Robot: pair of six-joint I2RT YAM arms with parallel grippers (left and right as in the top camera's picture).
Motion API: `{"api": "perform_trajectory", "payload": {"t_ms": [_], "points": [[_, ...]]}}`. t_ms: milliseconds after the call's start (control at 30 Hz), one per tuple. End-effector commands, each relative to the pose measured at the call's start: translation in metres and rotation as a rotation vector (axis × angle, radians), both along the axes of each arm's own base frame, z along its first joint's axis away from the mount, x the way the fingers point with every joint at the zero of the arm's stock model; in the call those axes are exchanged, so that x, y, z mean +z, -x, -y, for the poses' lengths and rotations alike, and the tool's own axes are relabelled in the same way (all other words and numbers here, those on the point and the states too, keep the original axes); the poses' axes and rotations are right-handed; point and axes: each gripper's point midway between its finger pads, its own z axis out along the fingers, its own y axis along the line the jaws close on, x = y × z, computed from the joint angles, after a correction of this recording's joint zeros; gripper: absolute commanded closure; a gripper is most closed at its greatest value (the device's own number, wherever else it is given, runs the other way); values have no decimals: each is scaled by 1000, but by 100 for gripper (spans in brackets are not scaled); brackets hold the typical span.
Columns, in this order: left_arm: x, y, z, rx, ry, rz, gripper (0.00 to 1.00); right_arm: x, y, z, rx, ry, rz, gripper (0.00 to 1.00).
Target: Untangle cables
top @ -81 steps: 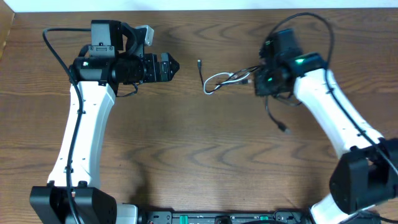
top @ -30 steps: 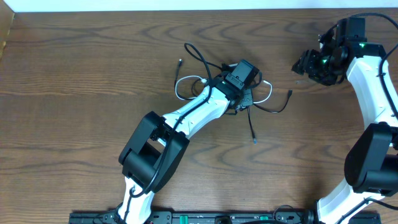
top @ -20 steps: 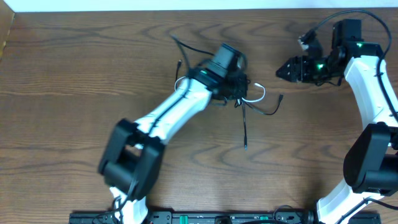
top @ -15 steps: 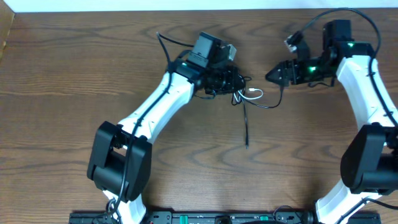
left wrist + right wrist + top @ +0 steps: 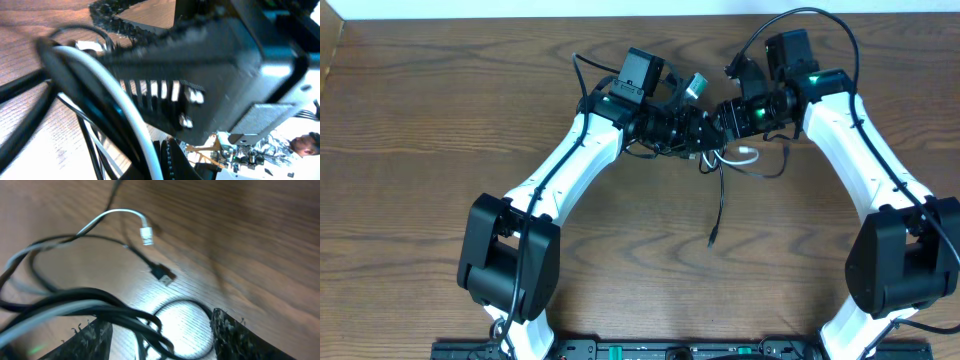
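The cables point(image 5: 720, 160) are a tangle of one white and some black cords at the middle back of the table. One black end point(image 5: 712, 238) trails toward the front, and the white plug point(image 5: 750, 155) pokes out to the right. My left gripper point(image 5: 696, 130) is shut on the bundle; in the left wrist view the white cord point(image 5: 125, 110) and black cords point(image 5: 95, 145) run into its jaws point(image 5: 159, 162). My right gripper point(image 5: 722, 117) faces it nose to nose. Its fingers point(image 5: 232, 337) stand open, with black loops point(image 5: 145, 322) lying between them point(image 5: 161, 325). A white plug point(image 5: 146, 235) and black plug point(image 5: 165, 276) lie beyond.
The table point(image 5: 440, 120) is brown wood. The two arms meet over the bundle, so their heads crowd that spot. The right arm's own thick black wire point(image 5: 800, 20) arcs above it.
My left gripper moved right to the tangle and closed on it. The right arm swung in from the right edge until its open fingers reached the bundle.
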Motion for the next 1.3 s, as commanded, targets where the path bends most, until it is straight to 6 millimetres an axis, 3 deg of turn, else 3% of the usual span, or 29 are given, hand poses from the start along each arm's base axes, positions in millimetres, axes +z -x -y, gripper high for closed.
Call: {"api": "perform_trajectory", "payload": {"t_ms": [0,67,200,300,533,633,800,1033,1267], "points": [[11,3,2,-35,42,15,92,-15,-12,18,-151,82,-36,42],[11,4,2,-35,42,15,93,-17,-12,18,-152,85,-41,42],[11,4,2,-38,46,13,93,-28,-20,40,-296,175,-51,46],[14,7,3,-52,64,4,92,-32,-29,39,-304,170,-31,46],[25,6,-4,-45,86,10,93,-74,-36,57,-398,190,-121,48],[47,-4,-23,1,105,60,93,-95,-33,76,-437,195,-191,49],[81,-19,-58,86,129,142,92,-98,-32,104,-498,195,-225,49],[126,-32,-123,232,137,265,93,-102,-20,162,-616,207,-301,49],[139,-36,-165,327,117,302,93,-103,-8,194,-651,213,-345,50]]}}
